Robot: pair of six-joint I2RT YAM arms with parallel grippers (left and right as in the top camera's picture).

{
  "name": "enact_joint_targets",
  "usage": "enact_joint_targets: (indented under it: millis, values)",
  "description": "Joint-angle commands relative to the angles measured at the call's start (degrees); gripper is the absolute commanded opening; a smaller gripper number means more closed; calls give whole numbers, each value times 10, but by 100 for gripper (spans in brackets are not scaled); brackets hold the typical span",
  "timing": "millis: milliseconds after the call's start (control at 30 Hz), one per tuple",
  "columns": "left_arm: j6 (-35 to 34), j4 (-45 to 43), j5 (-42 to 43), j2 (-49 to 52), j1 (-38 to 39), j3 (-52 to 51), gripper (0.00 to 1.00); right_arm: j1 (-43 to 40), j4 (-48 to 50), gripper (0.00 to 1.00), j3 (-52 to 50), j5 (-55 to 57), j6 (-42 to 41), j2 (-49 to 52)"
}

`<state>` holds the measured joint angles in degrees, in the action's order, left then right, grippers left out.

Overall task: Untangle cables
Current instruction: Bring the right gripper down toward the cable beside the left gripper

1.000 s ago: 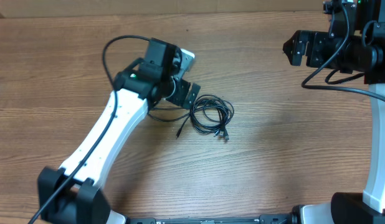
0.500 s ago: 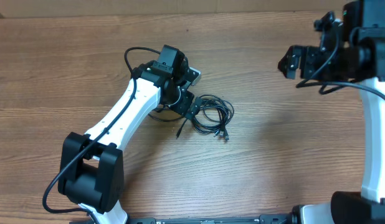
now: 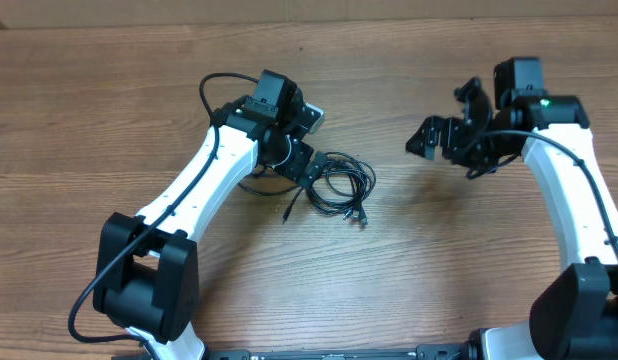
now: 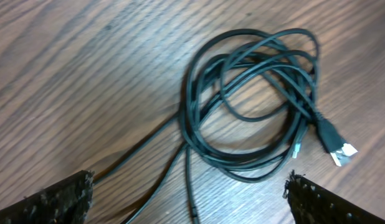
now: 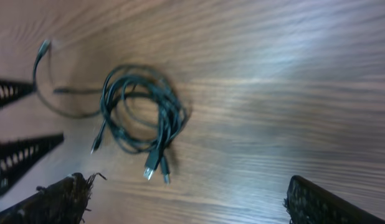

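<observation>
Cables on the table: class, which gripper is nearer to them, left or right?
Left. The left gripper sits at the left edge of the cables; the right gripper hangs well off to their right, apart from them.

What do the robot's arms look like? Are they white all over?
Not all over. The left arm and right arm have long white shells with chunky black joints. A thick black wire loops along each. The left gripper and right gripper are black, with rough, jagged-edged fingers. A small green light glows on the right arm.
</observation>
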<state>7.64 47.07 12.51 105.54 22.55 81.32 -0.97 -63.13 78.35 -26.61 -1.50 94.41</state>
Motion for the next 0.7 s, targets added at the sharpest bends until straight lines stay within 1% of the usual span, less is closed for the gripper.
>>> enact_joint_targets:
  millis: [0,100,233,500,667]
  values:
    - [-39,-6,-60,1,6,13,100,4,24,100,-23,-62,39,-5]
    - [-71,-11,-64,1,6,14,99,12,40,100,-25,-67,61,-5]
    - [-118,-16,-62,1,6,14,99,31,48,100,-25,-65,63,-5]
    - [-120,-15,4,1,6,14,99,68,52,100,-25,-57,63,-5]
    - [-120,-13,5,1,6,14,99,71,51,100,-25,-37,61,-5]
